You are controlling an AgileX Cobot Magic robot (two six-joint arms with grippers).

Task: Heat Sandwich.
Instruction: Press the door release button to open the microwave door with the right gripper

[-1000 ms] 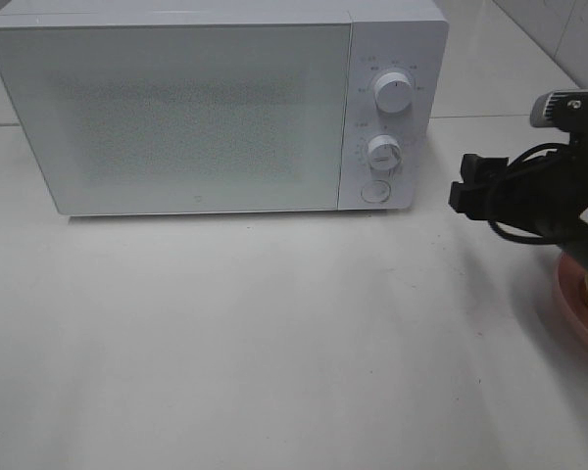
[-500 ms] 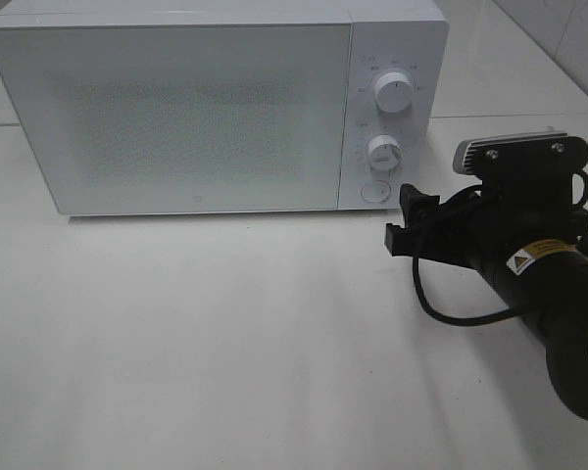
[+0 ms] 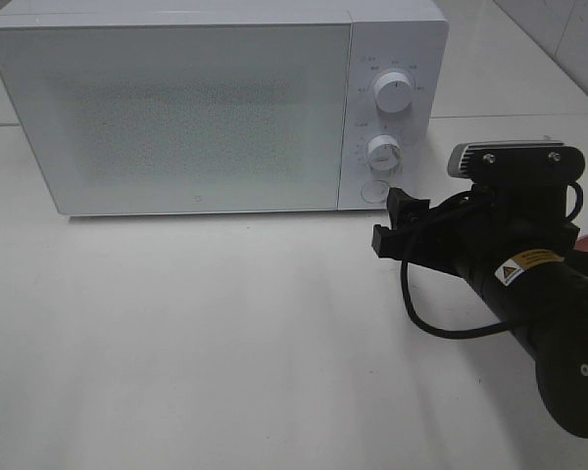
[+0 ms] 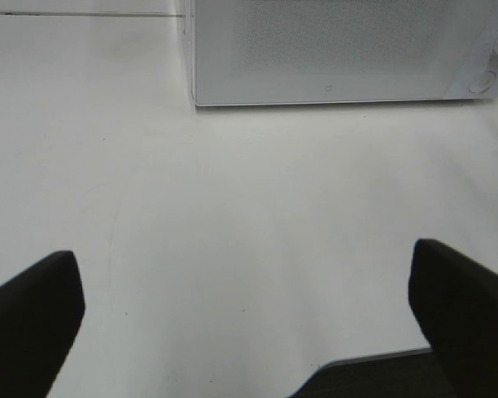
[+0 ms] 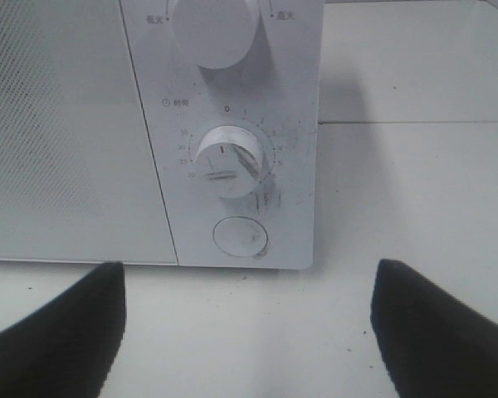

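White microwave (image 3: 176,108) stands upright, door shut, 2 knobs (image 3: 393,93) + round btn (image 3: 375,191) on right side; sandwich not visible.

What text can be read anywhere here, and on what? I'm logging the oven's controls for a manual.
"0": above the lower dial on the microwave panel.
Small numbers round that dial: too blurred to read.
Chinese labels beside the upper dial and above the lower one: blurred, not surely readable.
Yellow label on the right arm: too small to read.
Small mark on the door: too small.
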